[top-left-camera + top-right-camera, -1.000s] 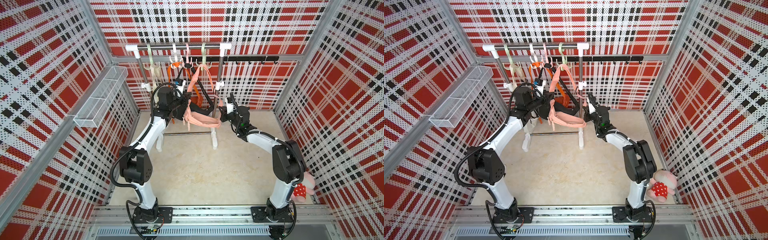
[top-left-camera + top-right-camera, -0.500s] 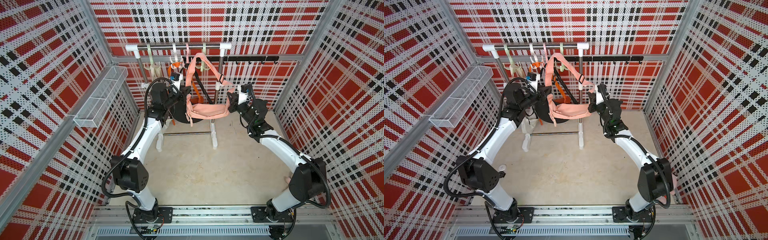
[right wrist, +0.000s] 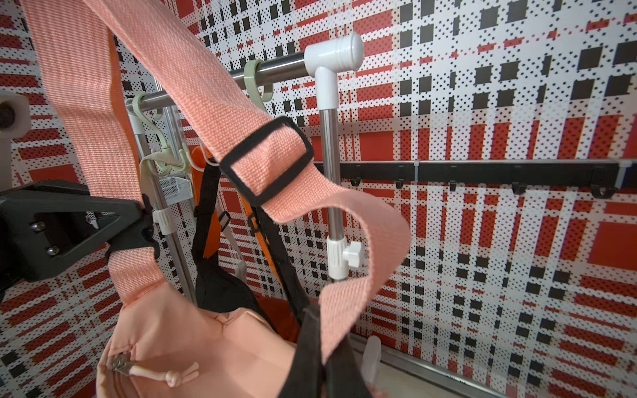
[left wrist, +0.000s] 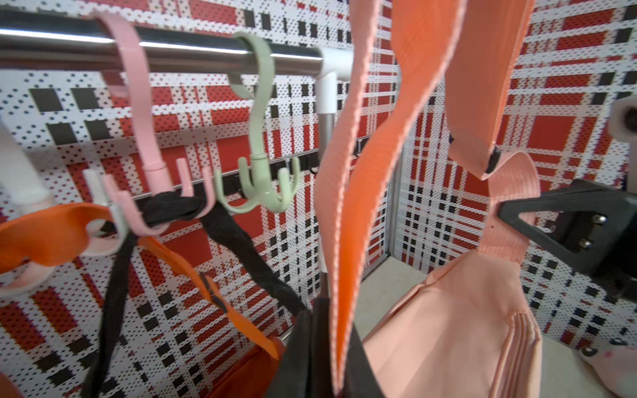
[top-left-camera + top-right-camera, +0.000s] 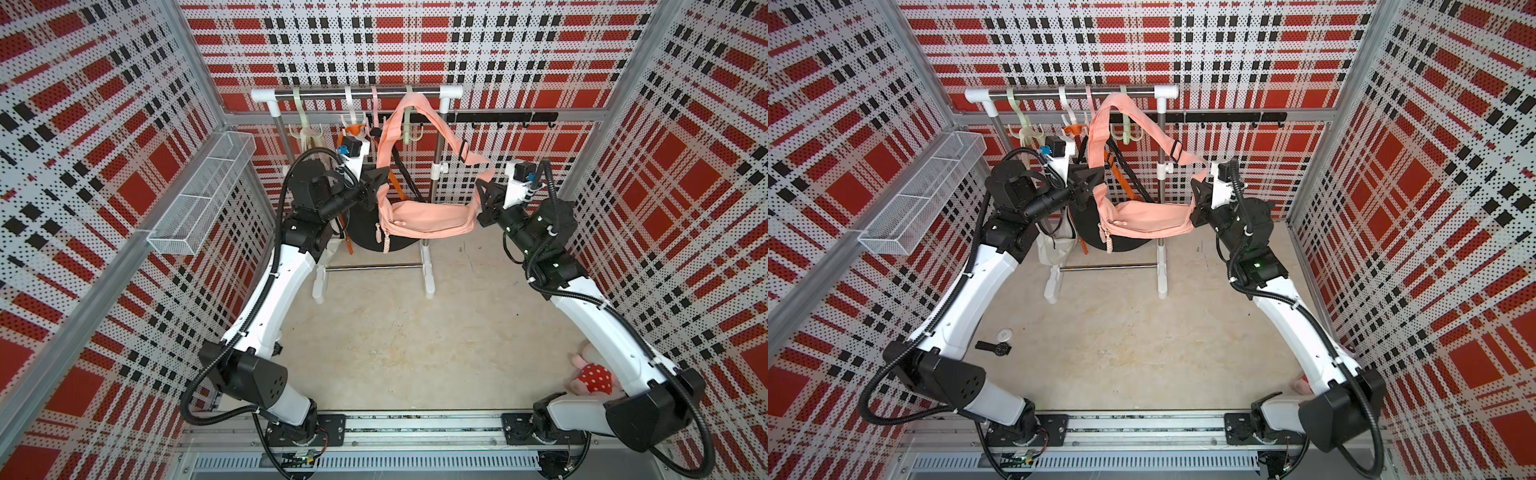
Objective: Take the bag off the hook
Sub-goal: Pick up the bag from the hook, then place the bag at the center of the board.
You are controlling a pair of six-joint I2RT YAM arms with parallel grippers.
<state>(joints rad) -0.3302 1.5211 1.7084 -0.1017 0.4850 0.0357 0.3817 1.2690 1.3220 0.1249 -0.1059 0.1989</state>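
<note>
The bag (image 5: 428,218) is soft, matt peach cloth, and its strap (image 3: 213,100) is coarse ribbed webbing, threaded through a smooth black plastic slider (image 3: 238,184). The rail (image 4: 193,51) is polished, glinting metal, capped by a glossy white plastic elbow (image 3: 332,55). The green hook (image 4: 258,138) and pink hook (image 4: 142,113) are smooth moulded plastic with a dull sheen — the basket (image 5: 199,195) is fine white wire mesh.

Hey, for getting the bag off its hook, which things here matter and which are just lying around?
Part of the job: peach bag, green hook, left gripper and right gripper, each shut on the bag's strap ends.
Not part of it: black bag, orange strap, wire basket, plush toy.
</note>
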